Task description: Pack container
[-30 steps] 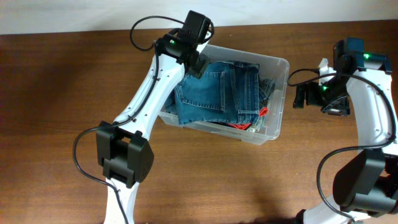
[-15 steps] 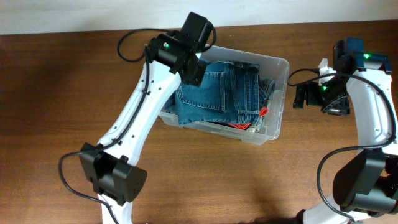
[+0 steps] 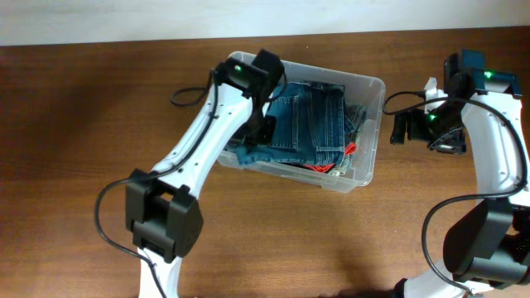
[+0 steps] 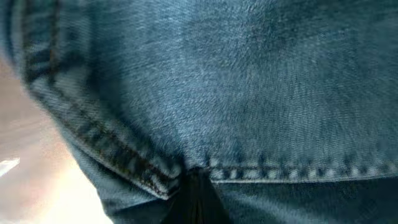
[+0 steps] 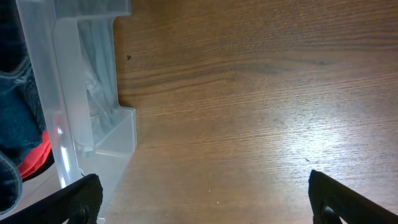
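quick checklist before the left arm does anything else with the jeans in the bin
1. Jeans inside the container: ok, they lie folded on top of the other clothes.
2. Jeans below the rim: cannot tell; the left arm covers their near corner.
3. Left claw open or shut: shut; its wrist view shows denim pressed close.
4. Right claw out of the way: ok, it is open, empty and over bare table beside the container's right wall, not touching it.
5. Container resting on the table: ok, it sits at a slight angle to the table's edge, with nothing under it in view.
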Tool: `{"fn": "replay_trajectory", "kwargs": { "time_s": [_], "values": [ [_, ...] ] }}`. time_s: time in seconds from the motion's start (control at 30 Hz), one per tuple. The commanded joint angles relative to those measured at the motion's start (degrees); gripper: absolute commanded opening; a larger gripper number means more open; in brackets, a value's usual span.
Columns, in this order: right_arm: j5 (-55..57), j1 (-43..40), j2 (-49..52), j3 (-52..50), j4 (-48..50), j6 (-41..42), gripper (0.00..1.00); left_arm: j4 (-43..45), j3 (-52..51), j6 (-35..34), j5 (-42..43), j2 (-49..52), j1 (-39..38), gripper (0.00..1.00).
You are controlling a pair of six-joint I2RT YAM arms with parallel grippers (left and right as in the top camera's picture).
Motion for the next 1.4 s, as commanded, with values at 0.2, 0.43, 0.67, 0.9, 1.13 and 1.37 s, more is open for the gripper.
{"fn": "replay_trajectory", "kwargs": {
  "time_s": [0.2, 0.43, 0.67, 0.9, 1.13, 1.37],
  "values": [
    [0.46, 0.31, -1.07, 0.92, 0.00, 0.04, 0.98, 13.73, -7.87, -0.94, -8.70, 2.14, -0.04, 0.01],
    [0.46, 0.31, -1.07, 0.92, 0.00, 0.04, 0.98, 17.05, -7.98, -0.96, -10.54, 5.68, -0.04, 0.01],
    [0.46, 0.31, -1.07, 0.92, 0.00, 0.04, 0.99, 16.28, -8.20, -0.94, -6.43, 12.11, -0.04, 0.00],
    [0.46, 0.31, -1.07, 0.92, 0.00, 0.04, 0.98, 8.92, -0.33, -0.96, -5.86, 9.79, -0.07, 0.00],
    [0.46, 0.31, -1.07, 0.92, 0.00, 0.04, 0.98, 6.56, 10.25, -0.96, 9.33, 1.84, -0.07, 0.01],
    [0.46, 0.31, -1.07, 0.92, 0.00, 0.04, 0.98, 8.59, 10.36, -0.94, 8.52, -3.45, 2.38, 0.00]
  ]
}}
